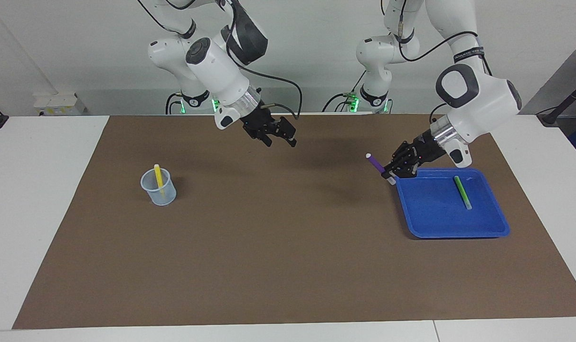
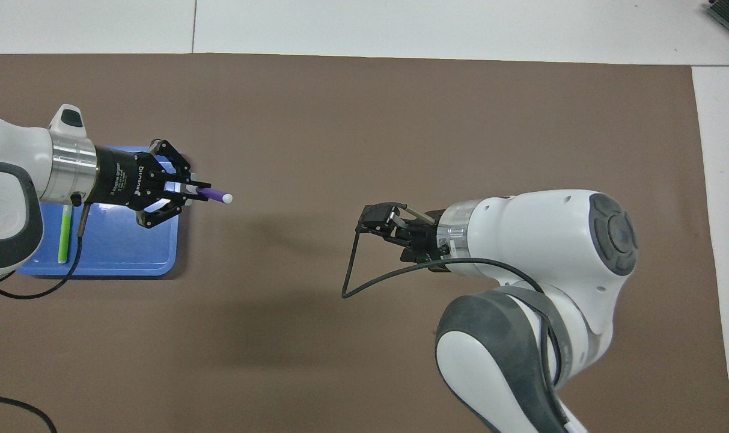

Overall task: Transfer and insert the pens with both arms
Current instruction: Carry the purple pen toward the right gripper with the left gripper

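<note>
So left gripper (image 1: 393,172) jaws clamped on the purple pen (image 1: 376,164), up over the blue tray (image 1: 458,230) edge | right gripper (image 1: 279,137) jaws wide, waiting mid-surface | yellow pen (image 1: 158,176) in the cup (image 1: 158,192), green pen (image 1: 462,192) in tray | tip: I'd present the free end level for the handoff

Bare brown mat (image 1: 288,228) between cup (image 1: 158,187) and blue tray (image 1: 451,228), unobstructed.
</note>
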{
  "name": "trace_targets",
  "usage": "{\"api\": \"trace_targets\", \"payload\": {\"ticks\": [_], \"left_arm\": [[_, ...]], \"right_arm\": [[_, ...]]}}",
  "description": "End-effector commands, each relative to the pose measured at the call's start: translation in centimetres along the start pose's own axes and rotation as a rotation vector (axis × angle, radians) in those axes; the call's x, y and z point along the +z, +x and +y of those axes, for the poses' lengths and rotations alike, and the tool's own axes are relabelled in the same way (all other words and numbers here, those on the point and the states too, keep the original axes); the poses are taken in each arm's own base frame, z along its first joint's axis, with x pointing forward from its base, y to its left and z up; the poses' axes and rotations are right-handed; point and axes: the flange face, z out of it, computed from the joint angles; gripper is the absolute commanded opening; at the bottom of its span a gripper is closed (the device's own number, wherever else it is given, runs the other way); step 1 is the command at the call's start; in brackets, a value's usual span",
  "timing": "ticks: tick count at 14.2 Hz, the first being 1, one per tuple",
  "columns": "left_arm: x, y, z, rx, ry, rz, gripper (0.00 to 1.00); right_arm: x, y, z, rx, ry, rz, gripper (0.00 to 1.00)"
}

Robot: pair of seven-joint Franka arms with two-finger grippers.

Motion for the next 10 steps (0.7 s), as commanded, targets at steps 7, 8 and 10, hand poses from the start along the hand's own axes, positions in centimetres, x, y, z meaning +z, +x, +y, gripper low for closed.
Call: {"api": "trace_targets", "payload": {"ticks": [7,8,10], "left_arm": [[-0.4,-7.5,-2.5,-0.169,-0.113,0.038,0.0],[0.2,-8.0,-2.9,-0.19,-0.131,0.047,0.0],[1.8,-9.3,-4.0,-0.198,-0.146,0.06,0.0]], "right_arm": [[0.8,-0.5,-2.4,0.22,0.169,0.027,1.0],[0.3,-0.4,-3.1,0.25,0.192,0.027,1.0],[-1.0,-0.3,-4.7,0.264,0.221,0.025,1.0]]}}
